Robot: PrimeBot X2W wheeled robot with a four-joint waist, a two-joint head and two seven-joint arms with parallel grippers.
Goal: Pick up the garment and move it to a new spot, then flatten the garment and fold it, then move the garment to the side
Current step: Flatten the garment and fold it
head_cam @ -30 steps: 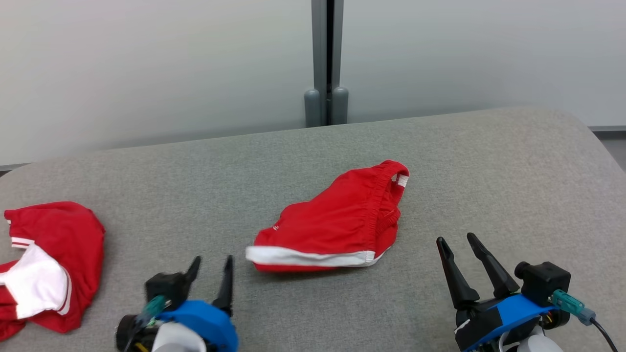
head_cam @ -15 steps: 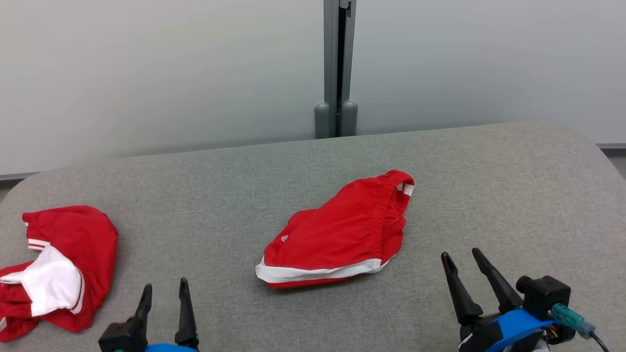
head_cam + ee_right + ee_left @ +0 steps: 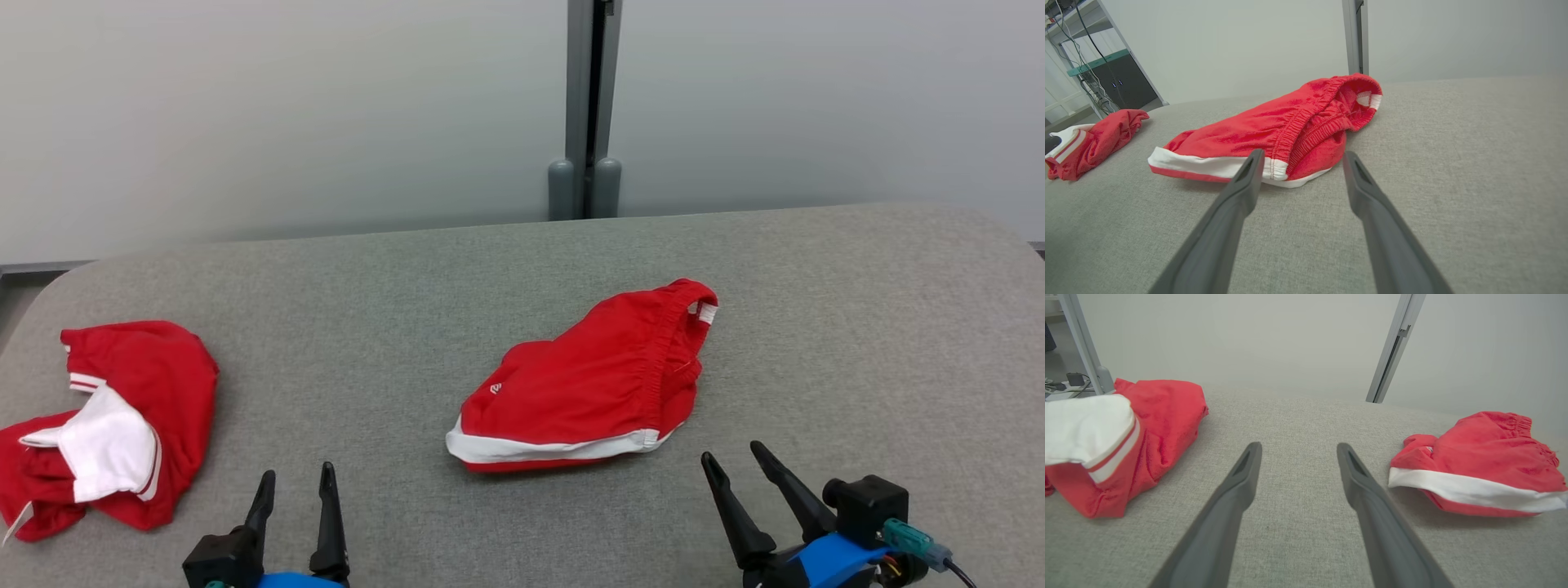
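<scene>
A: Head view first, and count them: two red-and-white garments on the grey padded table [image 3: 816, 269]. The centre garment [image 3: 588, 376] lies just off the middle toward 3 o'clock, with its white hem nearest us and its elastic waistband up at 1 o'clock.

B: And the left garment [image 3: 122, 408] is bunched out at 8 o'clock, well apart from it. Two grippers as well: left gripper [image 3: 297, 472] at 7 o'clock, right gripper [image 3: 732, 453] at 5 o'clock. Each has its two fingers spread wide and holds nothing.

A: One grey post [image 3: 589, 98] stands behind the table at 12 o'clock.

B: Left wrist view now: two dark fingers splayed over the table cover, empty. Left garment at 9 o'clock, centre garment at 3 o'clock, neither one touched.

A: Right wrist view: fingers wide apart here too, gripping nothing and aimed at the centre garment, which sits from 10 to 12 o'clock just past the tips.

B: The left garment is at 9 o'clock, and there's shelving [image 3: 1098, 65] with cables at 10 o'clock
</scene>
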